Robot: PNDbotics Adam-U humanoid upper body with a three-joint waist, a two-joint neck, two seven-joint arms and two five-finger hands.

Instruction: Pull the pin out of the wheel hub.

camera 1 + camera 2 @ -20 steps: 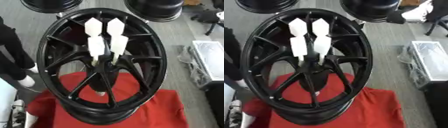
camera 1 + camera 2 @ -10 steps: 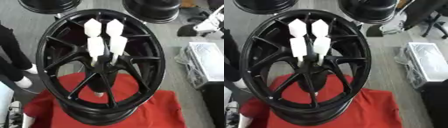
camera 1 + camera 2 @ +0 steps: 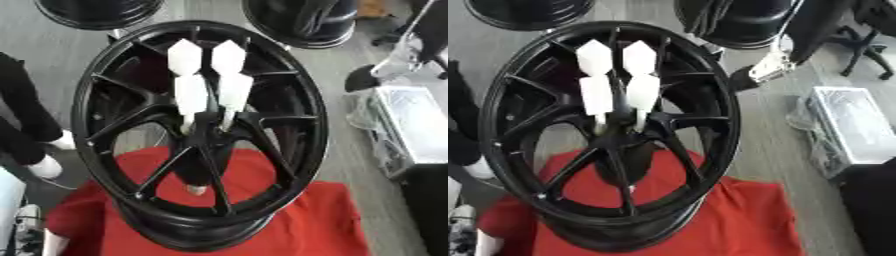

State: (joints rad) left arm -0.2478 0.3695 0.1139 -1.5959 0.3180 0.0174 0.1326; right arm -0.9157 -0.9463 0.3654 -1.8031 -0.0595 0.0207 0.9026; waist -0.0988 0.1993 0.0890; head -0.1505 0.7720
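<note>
A red cloth (image 3: 297,220) is lying nearest, and the black wheel hub (image 3: 197,132) is standing tilted on it. At its centre, white pins (image 3: 191,92) are sticking up — four blocky white pieces in two pairs. A robot hand is showing at the upper right. Beyond, more black wheels (image 3: 302,20) are sitting on the grey floor.

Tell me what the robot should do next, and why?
Probably bring a hand in toward the white pins: they all stand in the centre of the wheel hub, and the hand in view is still off at the upper right.
</note>
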